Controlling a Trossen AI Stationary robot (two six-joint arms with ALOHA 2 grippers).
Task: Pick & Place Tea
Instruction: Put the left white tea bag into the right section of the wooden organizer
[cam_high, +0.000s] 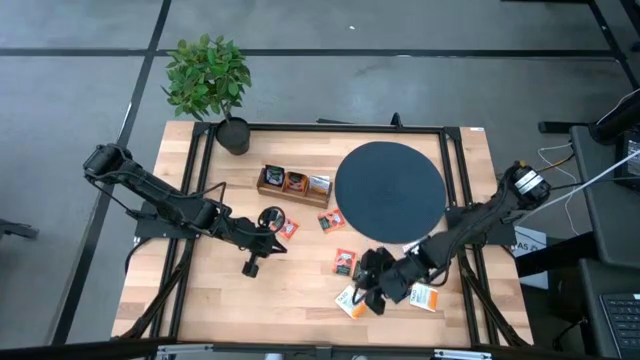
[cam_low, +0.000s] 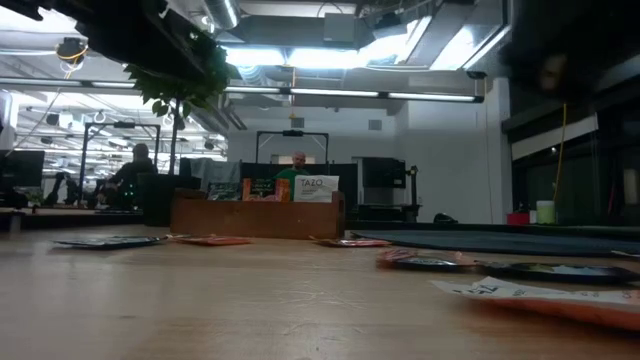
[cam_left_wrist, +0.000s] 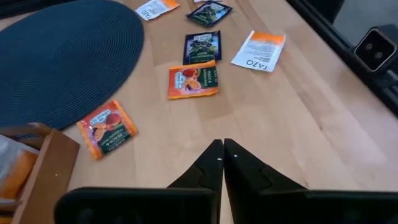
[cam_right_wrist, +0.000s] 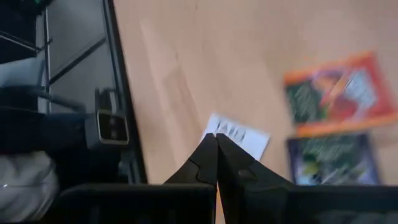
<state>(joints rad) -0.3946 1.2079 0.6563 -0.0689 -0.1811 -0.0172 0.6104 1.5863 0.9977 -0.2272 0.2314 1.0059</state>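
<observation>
White-and-orange tea sachets (cam_high: 352, 301) lie loose near the table's (cam_high: 300, 300) front edge, just under your right gripper (cam_right_wrist: 216, 138). Its jaws are together and hold nothing, so open them before you descend, then pinch one sachet edge. Left gripper (cam_left_wrist: 222, 147) is also closed and empty.

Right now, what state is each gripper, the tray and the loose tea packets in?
Left gripper: shut, empty, above bare table near the tray.
Right gripper: shut, holding nothing, over the white packet at the table's front.
Wooden tray: upright, with several packets standing in its compartments.
Loose tea packets: lying flat on the table.
Round mat: flat, nothing on it.
</observation>
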